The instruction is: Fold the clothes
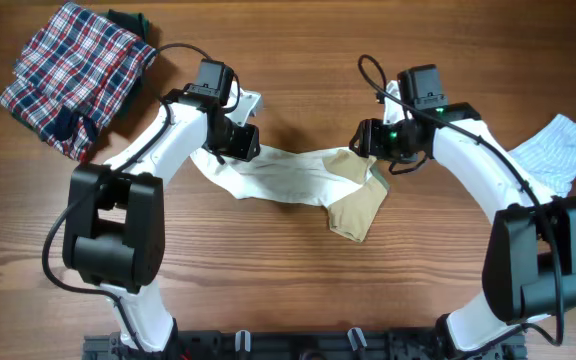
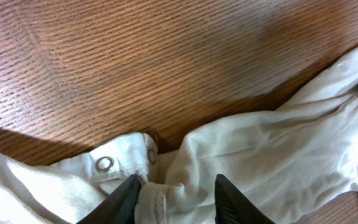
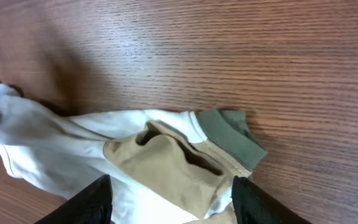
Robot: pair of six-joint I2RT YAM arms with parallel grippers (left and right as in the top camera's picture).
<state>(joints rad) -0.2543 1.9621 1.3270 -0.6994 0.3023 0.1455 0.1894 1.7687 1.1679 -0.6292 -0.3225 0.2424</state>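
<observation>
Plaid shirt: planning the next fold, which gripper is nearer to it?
Left. The left gripper is fairly close beside the plaid shirt; the right gripper lies well beyond it, farther away.

The left arm and the right arm bend inward, wrists turned toward each other. The left gripper has its fingers half apart; whether it pinches is unclear. The right gripper has its fingers partly open.

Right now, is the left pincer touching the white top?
Touching. The left wrist view shows the left pincer with a bunched fold of the cream-white top between its fingers.
</observation>
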